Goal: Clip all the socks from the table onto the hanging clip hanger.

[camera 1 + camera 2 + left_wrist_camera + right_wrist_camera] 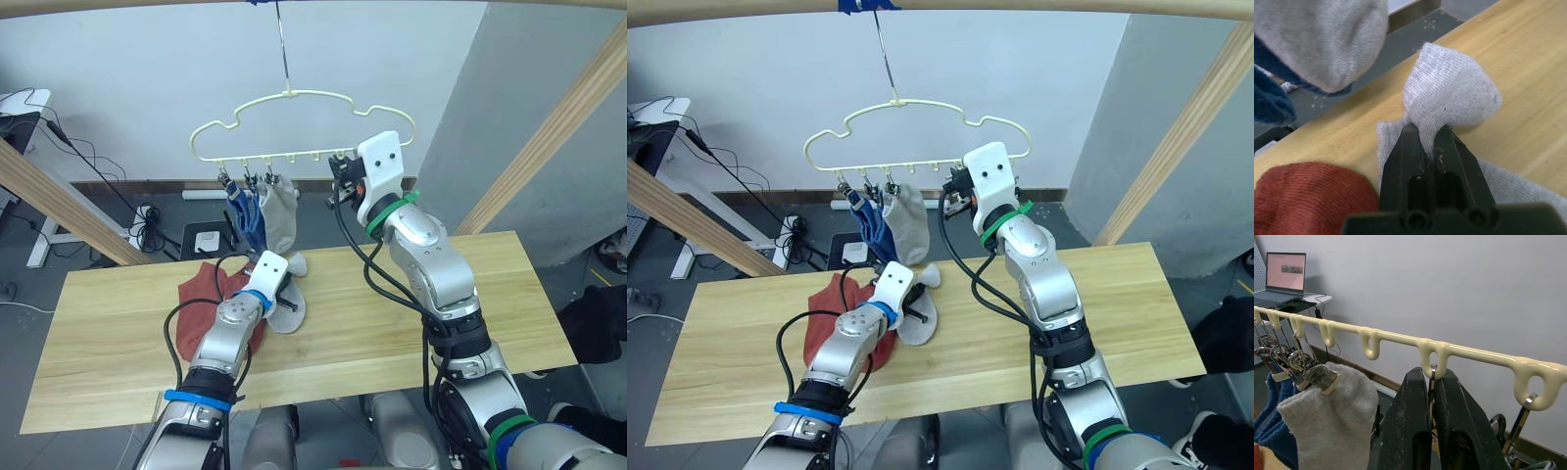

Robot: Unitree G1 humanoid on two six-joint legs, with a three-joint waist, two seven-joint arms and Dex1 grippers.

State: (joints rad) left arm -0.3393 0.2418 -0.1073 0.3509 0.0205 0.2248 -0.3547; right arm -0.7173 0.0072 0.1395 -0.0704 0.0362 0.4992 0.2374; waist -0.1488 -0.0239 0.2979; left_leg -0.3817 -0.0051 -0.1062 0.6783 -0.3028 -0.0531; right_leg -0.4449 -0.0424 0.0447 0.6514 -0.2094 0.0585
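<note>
A cream clip hanger (313, 94) hangs above the table (451, 294). Two blue socks (247, 217) and one grey sock (281, 220) hang from its left clips. On the wood, rust-red socks (206, 289) lie in a heap beside a light grey sock (1449, 93). My left gripper (1429, 134) is shut on a raised fold of that grey sock. My right gripper (1432, 374) is up at the hanger's bar (1400, 338), its fingers shut on a metal clip (1432, 371) hanging from one loop, to the right of the hung grey sock (1327, 416).
Slanted wooden poles (558, 127) (59, 201) frame the table on both sides, with a top bar overhead. A free clip (1525, 406) hangs further along the bar. A laptop (1286, 271) sits on a desk at the far left. Cables lie on the floor behind.
</note>
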